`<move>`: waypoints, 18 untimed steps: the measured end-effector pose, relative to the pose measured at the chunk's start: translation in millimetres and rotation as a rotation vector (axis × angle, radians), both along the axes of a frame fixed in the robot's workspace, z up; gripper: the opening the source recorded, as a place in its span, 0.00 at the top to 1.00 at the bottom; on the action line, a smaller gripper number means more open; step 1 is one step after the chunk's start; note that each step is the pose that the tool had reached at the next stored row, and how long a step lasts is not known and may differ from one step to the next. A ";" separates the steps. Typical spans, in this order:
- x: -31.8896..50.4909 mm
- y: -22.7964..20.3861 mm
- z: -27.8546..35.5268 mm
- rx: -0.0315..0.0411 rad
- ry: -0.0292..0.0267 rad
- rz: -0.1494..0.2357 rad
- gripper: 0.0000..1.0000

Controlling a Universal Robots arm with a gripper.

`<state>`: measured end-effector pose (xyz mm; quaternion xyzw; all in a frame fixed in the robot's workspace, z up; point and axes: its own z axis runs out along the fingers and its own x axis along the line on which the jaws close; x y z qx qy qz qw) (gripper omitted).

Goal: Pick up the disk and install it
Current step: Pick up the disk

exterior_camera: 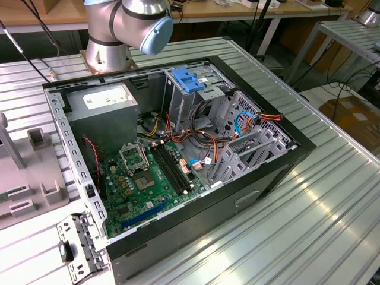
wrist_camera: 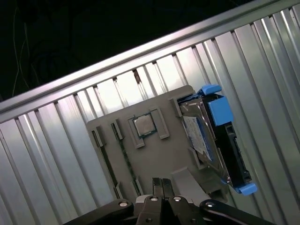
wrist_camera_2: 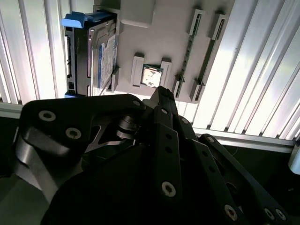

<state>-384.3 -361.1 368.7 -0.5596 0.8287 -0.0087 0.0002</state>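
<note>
First wrist view: fingers [wrist_camera: 158, 183] pinched together, empty, over ribbed metal bench [wrist_camera: 56, 154].
Disk [wrist_camera: 211, 140] stands on edge in the grey holder [wrist_camera: 164, 159], ahead and aside of them; bench edge beyond.

Long flat hard drive [wrist_camera: 215, 140] [wrist_camera_2: 93, 56] in both wrist views: dark slab in a black plastic carrier, with blue tabs at both ends. Standing upright on one long edge, slotted into a pale grey holder plate [wrist_camera: 159, 159]. Counting twelve o'clock toward the table's edge rail [wrist_camera: 140, 54], seated at the plate's three o'clock side, labelled face toward nine.
</note>
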 end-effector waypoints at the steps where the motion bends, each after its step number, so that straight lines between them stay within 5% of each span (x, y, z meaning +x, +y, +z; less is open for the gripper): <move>1: 0.0 0.0 0.0 -0.0001 0.0000 0.004 0.89; 18: 0.0 0.0 0.0 -0.0001 0.0000 0.086 0.89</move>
